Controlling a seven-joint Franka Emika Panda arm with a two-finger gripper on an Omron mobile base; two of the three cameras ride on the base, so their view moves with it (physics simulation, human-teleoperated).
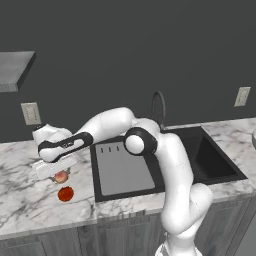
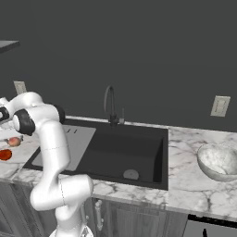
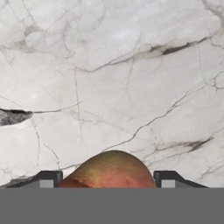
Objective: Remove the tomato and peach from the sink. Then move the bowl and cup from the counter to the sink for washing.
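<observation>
Peach [image 1: 61, 176] sits on the white marble table [image 1: 30, 200] to the left of the sink [image 1: 165, 160], directly under the gripper [image 1: 56, 171], with the tomato [image 1: 65, 193] just beside it, nearer the table's front edge. In the hand view the peach [image 3: 109, 169] lies between the 2 finger tips [image 3: 47, 179], which stand spread on either side of it; whether they touch its skin I cannot tell, and the jaws look wide rather than pinching.

Both fruits appear out of the sink, so the first half of the job looks about done, this being the set-down of the second fruit. The next move would call for lifting the hand straight up clear of the peach without rolling it, then swinging across the sink toward the bowl [image 2: 218, 162] on the table to its right.

Only the top of the peach shows in the hand view, the bowl is cut off at the frame edge, and I cannot make out the cup.
</observation>
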